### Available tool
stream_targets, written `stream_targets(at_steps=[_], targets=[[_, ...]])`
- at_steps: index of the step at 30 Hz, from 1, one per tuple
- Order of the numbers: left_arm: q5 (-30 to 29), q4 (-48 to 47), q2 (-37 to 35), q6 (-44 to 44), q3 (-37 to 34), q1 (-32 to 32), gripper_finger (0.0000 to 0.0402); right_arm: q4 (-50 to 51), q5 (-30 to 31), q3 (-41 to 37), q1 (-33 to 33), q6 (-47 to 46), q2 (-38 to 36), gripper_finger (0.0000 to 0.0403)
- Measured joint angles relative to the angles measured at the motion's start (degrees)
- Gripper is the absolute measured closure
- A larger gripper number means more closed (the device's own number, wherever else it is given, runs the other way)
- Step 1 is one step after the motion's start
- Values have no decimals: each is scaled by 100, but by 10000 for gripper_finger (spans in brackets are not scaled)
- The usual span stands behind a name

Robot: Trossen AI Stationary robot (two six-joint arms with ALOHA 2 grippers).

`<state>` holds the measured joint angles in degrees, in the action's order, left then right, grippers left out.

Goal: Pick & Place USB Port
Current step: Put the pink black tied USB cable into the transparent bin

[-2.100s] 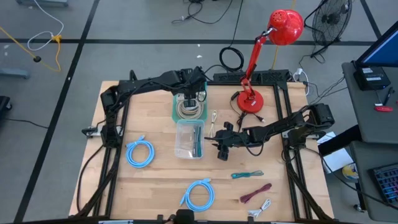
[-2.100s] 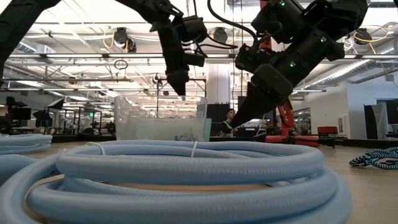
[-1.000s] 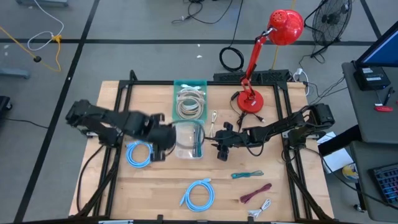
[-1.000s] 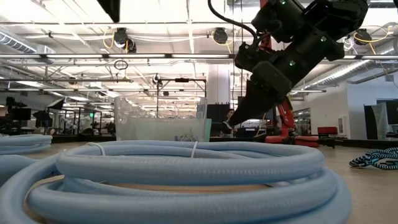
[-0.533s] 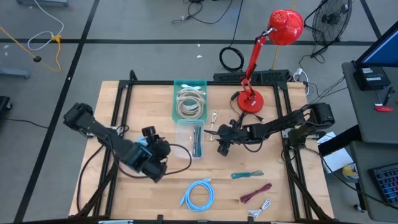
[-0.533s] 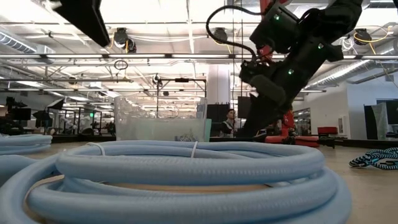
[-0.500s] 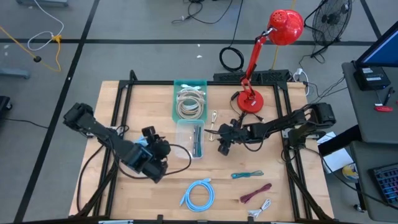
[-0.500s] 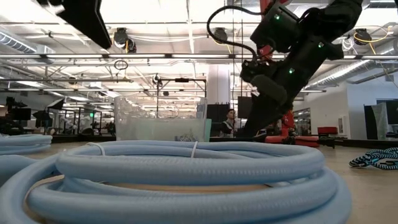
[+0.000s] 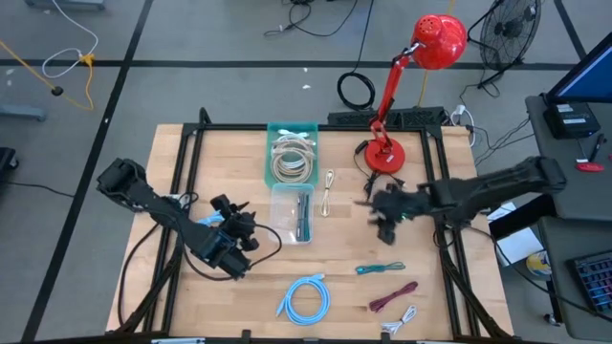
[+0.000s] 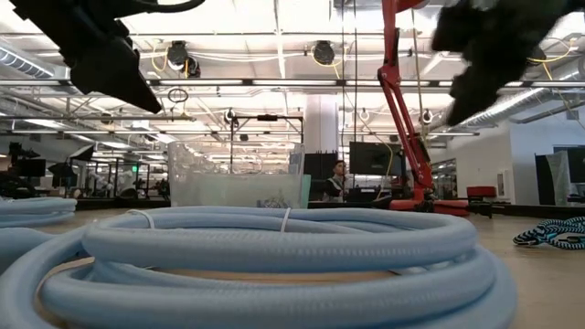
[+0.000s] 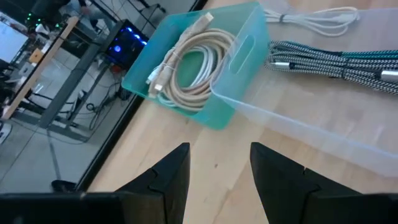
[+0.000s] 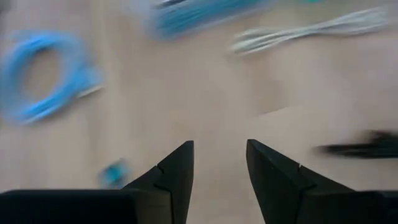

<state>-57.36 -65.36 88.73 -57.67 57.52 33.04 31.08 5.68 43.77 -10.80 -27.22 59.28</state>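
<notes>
Task's thing = a USB cable; several are loose on the wooden desk [image 9: 220, 162] & which one is meant can't be told. Candidates: thin white folded cable [image 9: 328, 191] between the bins & the lamp; big light-blue coiled cable [image 9: 304, 298] at the front edge; teal-black braided cable [image 9: 381, 269], maroon bundled cable [image 9: 394, 298] & small white bundled cable [image 9: 402, 317] front right. Already binned: beige coiled cable [image 11: 186, 68] in the teal plastic bin [image 9: 292, 129], braided cables in the clear plastic bin [image 9: 277, 229] just in front of it.

Left gripper [image 11: 217, 155] hangs over the desk's left part, aimed at the bins; its jaws stand apart w/ nothing between. Right gripper [image 12: 219, 152] is above bare desk right of the clear bin, near the lamp base; jaws likewise apart, empty.

Handling, by judgement: all light, soft, floppy. A plug end is stiff but lets the rest trail, so take a bundle across its bunched middle or a coil across its stacked strands. The smooth jacket may slip.

Room: open wood mid-desk & front left. Tight spots are the red desk lamp [image 9: 387, 153], the bin walls & the black frame rails [image 9: 186, 153] along both sides. The front cables lie close together, so a neighbour could snag.
</notes>
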Motion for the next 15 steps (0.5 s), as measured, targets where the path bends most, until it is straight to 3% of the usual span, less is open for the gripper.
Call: stream_targets(at_steps=[4, 6, 10, 15], targets=[[2, 242, -2, 176, -5, 0, 229, -752, -885, -569, -1062, -411, -211, 264], [-7, 302, -2, 250, -5, 0, 229, -1359, -1042, -928, -1701, -522, -165, 264], [-20, 308, -2, 246, -5, -32, 229, -2498, -988, -1393, -2756, -1090, 28, 264], [66, 311, -2, 222, -5, -128, 229, -3154, -334, -1417, -3688, -1582, 332, 264]])
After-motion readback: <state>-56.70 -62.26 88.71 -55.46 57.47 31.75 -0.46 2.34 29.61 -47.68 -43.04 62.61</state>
